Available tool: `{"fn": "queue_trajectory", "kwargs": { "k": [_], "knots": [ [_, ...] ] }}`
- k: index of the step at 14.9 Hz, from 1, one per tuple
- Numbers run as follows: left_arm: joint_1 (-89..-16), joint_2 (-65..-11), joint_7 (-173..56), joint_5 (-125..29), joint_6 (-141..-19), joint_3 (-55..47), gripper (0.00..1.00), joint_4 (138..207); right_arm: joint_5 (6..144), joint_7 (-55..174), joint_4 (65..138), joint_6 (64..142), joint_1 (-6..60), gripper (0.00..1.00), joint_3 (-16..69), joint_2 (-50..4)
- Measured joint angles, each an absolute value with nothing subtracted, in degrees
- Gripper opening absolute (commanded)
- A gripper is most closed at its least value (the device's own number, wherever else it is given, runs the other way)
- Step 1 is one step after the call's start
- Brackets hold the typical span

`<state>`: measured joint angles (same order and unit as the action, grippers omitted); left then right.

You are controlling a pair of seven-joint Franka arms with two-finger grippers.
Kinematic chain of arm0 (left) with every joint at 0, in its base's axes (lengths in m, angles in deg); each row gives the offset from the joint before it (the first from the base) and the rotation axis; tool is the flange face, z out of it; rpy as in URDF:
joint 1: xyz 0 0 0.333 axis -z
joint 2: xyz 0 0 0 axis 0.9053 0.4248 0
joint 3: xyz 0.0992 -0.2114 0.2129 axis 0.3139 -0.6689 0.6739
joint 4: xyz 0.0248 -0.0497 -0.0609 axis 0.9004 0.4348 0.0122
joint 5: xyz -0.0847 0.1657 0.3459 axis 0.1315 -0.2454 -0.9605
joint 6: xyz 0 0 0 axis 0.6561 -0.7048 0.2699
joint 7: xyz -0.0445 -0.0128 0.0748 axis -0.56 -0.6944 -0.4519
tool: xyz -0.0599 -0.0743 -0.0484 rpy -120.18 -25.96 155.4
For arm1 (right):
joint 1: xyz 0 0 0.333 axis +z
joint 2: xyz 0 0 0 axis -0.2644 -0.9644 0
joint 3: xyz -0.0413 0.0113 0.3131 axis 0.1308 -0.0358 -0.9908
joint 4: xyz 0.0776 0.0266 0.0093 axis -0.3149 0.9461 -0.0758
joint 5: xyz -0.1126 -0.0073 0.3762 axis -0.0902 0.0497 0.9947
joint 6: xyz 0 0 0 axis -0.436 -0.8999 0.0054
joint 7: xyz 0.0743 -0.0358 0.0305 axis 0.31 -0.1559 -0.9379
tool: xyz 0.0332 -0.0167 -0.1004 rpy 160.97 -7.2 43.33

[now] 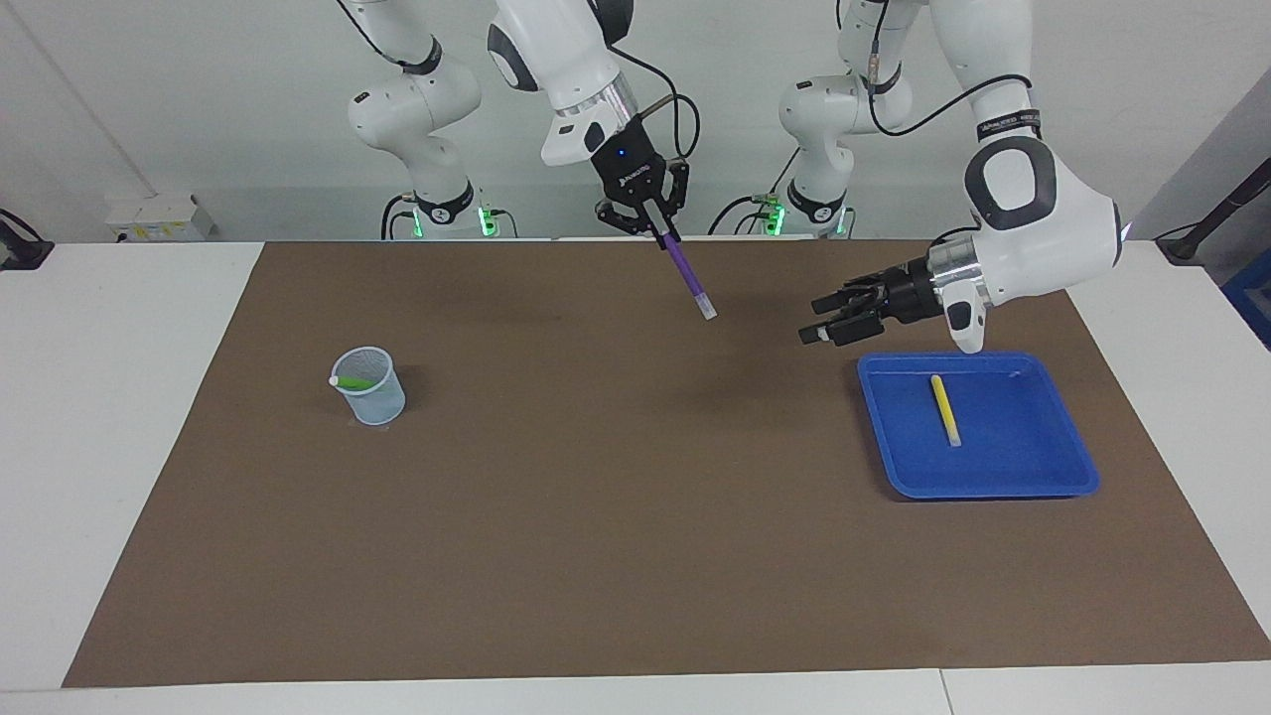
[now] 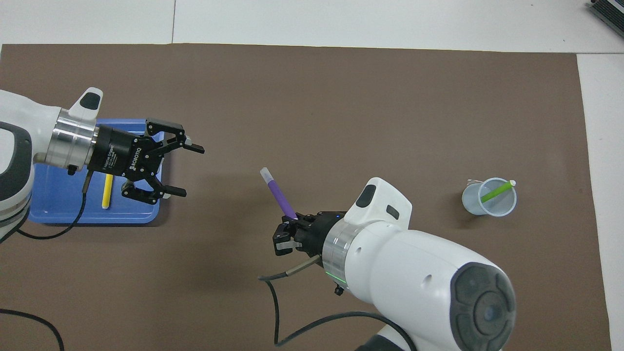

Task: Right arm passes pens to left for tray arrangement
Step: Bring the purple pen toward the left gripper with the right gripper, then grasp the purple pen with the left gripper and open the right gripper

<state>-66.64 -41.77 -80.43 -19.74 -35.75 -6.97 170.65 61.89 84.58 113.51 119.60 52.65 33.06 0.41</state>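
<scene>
1. Jaws of the right gripper (image 1: 650, 220) pinch the purple pen (image 1: 688, 275) by its top; the pale end hangs tilted below, over the tabletop (image 1: 596, 477).
2. Left gripper (image 1: 829, 320) hovers with jaws spread wide, just beside the tray (image 1: 1062, 467) rim, pointing toward the purple pen but well apart from it.
3. Yellow pen (image 1: 944, 408) lies flat in the tray, below the left jaws.
4. Green pen (image 1: 353, 382) leans in the cup (image 1: 369, 387), toward the right arm's end of the tabletop.
</scene>
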Motion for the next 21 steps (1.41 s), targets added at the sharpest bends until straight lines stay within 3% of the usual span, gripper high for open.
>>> {"fn": "queue_trajectory", "kwargs": {
  "k": [6, 13, 16, 21],
  "knots": [
    [-66.3, -42.6, -80.4, -16.3, -36.1, -11.9, 1.00, 170.7, 61.9, 84.5, 113.5, 119.6, 52.6, 0.00, 33.1, 0.4],
    [-57.5, -46.7, -81.4, -13.5, -48.6, -12.8, 1.00, 175.8, 61.9, 84.1, 113.5, 119.6, 52.5, 0.00, 33.1, 0.4],
    [-56.5, -47.6, -82.4, -13.4, -50.9, -12.8, 0.87, 177.0, 61.9, 84.0, 113.5, 119.6, 52.5, 0.00, 33.1, 0.4],
    [-55.0, -47.6, -84.0, -13.4, -53.3, -12.9, 0.50, 177.1, 61.9, 82.9, 113.5, 119.6, 52.5, 0.00, 33.1, 0.4]
  ]
}}
